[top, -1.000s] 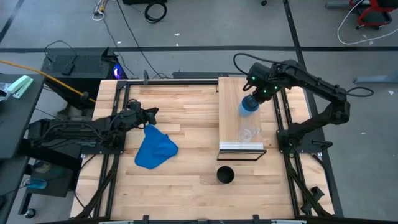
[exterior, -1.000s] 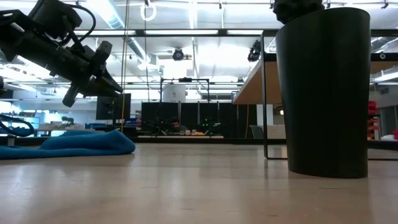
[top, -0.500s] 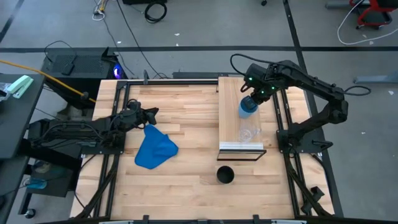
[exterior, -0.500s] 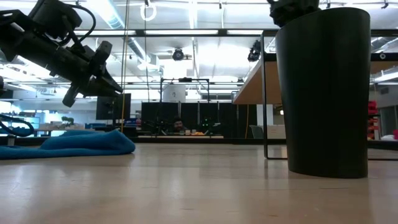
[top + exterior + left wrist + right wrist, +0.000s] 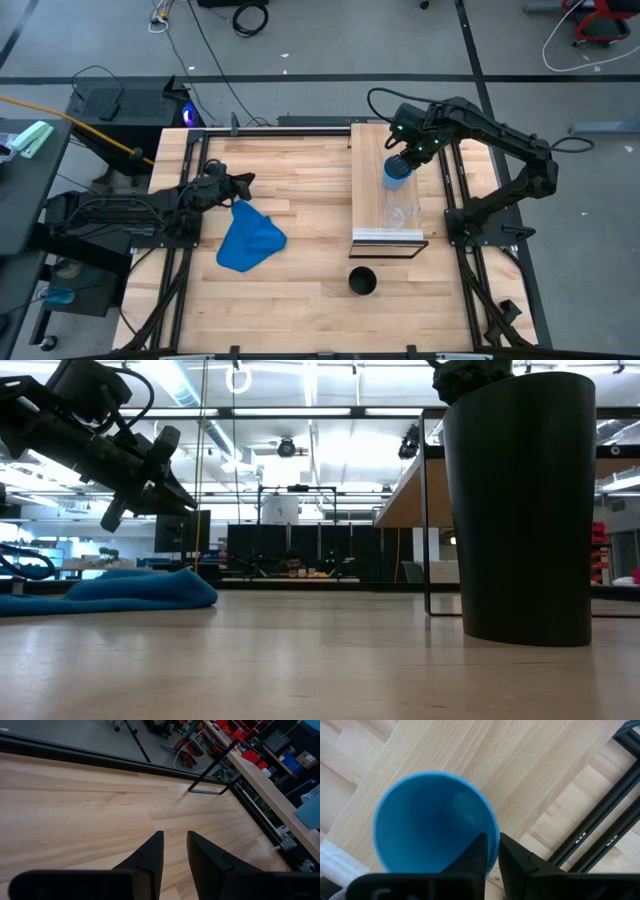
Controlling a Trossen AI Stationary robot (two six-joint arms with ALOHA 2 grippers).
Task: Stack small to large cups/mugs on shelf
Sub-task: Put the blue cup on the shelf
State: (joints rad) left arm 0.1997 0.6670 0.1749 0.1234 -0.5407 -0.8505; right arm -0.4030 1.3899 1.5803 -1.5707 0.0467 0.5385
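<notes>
The right gripper (image 5: 491, 851) is opening around the rim of the round, smooth light-blue cup (image 5: 432, 820) above the long wooden shelf (image 5: 375, 150), near the clear cup (image 5: 399, 215).

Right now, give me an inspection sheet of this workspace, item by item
Surface: wood tabletop.
Job's things: clear cup stands on the shelf; light-blue cup over the shelf, rim between the right gripper's opening fingers; black cup on the tabletop, off the shelf.
Clutter: blue cloth.
Grippers: right slightly open around the rim of the light-blue cup; left gripper idle, nearly closed, empty, above the cloth.
Cables: on the floor.
Surroundings: dark desk and black box near the table.
</notes>
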